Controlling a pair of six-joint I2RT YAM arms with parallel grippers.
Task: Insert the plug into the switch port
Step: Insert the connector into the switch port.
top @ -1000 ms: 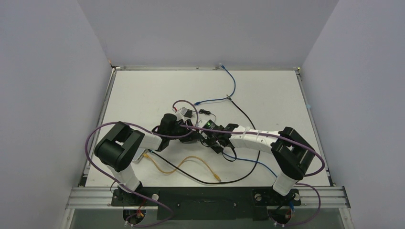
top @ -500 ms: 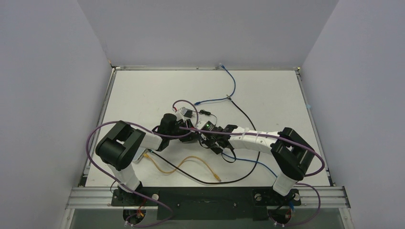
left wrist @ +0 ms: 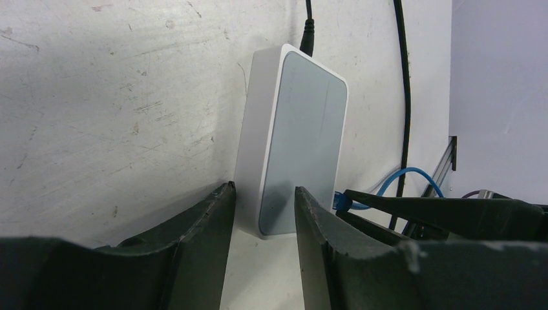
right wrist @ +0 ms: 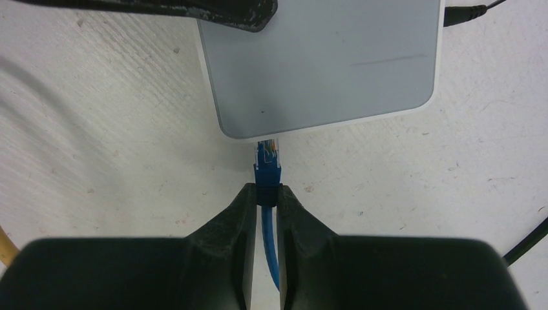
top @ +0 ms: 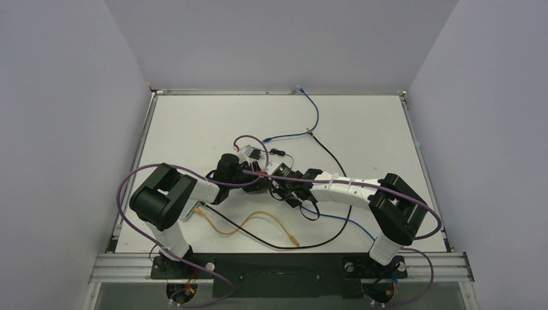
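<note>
On the table (top: 194, 123), the left gripper (left wrist: 263, 190) is closing on the near end of the one white switch box (left wrist: 304, 129), which has a single black lead (left wrist: 309, 29) plugged into its far end. Just right of it, the one blue plug (right wrist: 267, 165) stands tip-first against the box's narrow edge, pinched at its boot by the closed right gripper (right wrist: 266, 194). The switch port is hidden under that edge, so whether the plug sits inside cannot be told.
</note>
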